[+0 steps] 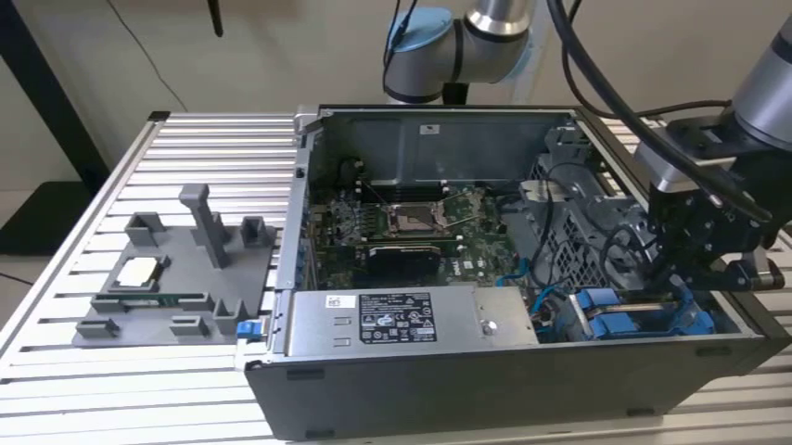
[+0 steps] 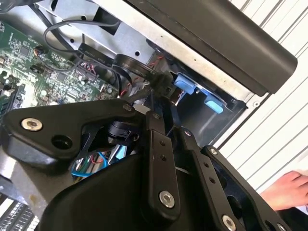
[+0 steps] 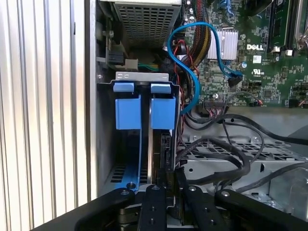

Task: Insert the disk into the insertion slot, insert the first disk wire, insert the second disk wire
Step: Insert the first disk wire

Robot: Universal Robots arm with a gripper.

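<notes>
The second wrist view showed the black metal gripper [image 2: 162, 98] clenched on a small black wire plug [image 2: 161, 83]. In the first wrist view, the disk [image 3: 162, 113] in its bright blue plastic frame stood inside the dark grey metal insertion slot [image 3: 118, 174].

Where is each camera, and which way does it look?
Exterior view: off the arm, above, looking down into the computer case; arm and gripper show.
First wrist view: on the arm, facing the insertion slot past the gripper.
Second wrist view: on the arm, facing the motherboard past the gripper.
Both wrist views share gripper and motherboard.
</notes>
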